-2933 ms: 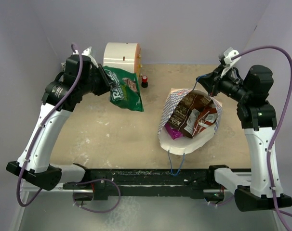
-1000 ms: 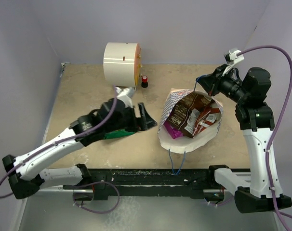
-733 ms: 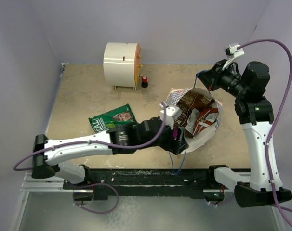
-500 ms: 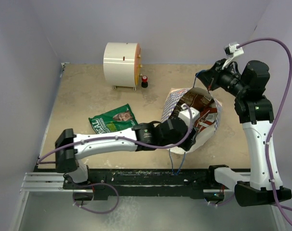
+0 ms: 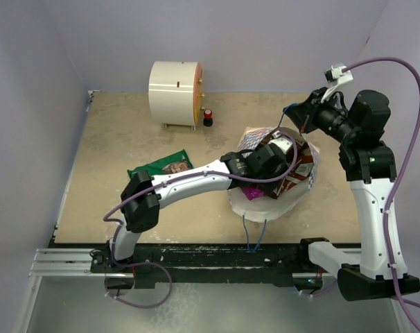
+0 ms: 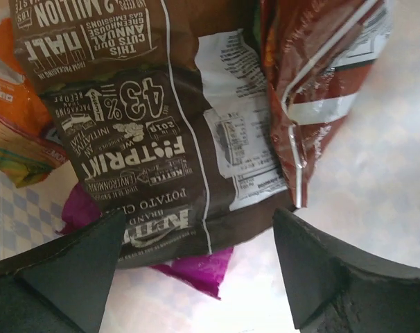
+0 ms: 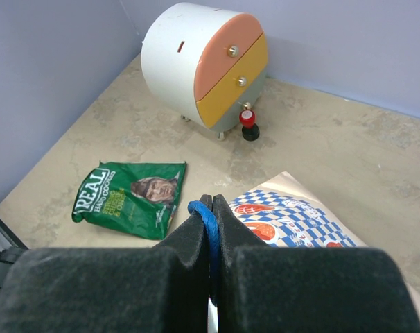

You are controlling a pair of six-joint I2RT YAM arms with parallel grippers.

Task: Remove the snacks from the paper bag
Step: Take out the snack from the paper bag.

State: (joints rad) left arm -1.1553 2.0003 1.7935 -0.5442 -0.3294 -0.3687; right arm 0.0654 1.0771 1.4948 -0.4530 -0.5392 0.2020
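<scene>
The paper bag (image 5: pixel 269 207) lies open on the table, its checkered outside (image 7: pixel 293 218) showing in the right wrist view. My left gripper (image 5: pixel 286 157) reaches into its mouth. Its jaws (image 6: pixel 196 277) stand open around the lower edge of a brown snack packet (image 6: pixel 147 125), touching nothing. An orange-red packet (image 6: pixel 314 76), a purple packet (image 6: pixel 199 267) and an orange packet (image 6: pixel 19 132) lie beside it. A green packet (image 5: pixel 161 166) lies flat on the table left of the bag. My right gripper (image 5: pixel 293 114) is shut on the bag's blue cord handle (image 7: pixel 210 225) and holds it up.
A white cylindrical drum (image 5: pixel 175 94) with orange and yellow drawer fronts (image 7: pixel 227 66) stands at the back. A small red-capped bottle (image 5: pixel 208 116) stands beside it. Purple walls close in the back and sides. A black rail (image 5: pixel 217 267) runs along the near edge.
My left arm set the green packet on the table, then swung right into the bag's mouth with its jaws open. The right gripper kept its grip on the handle.
</scene>
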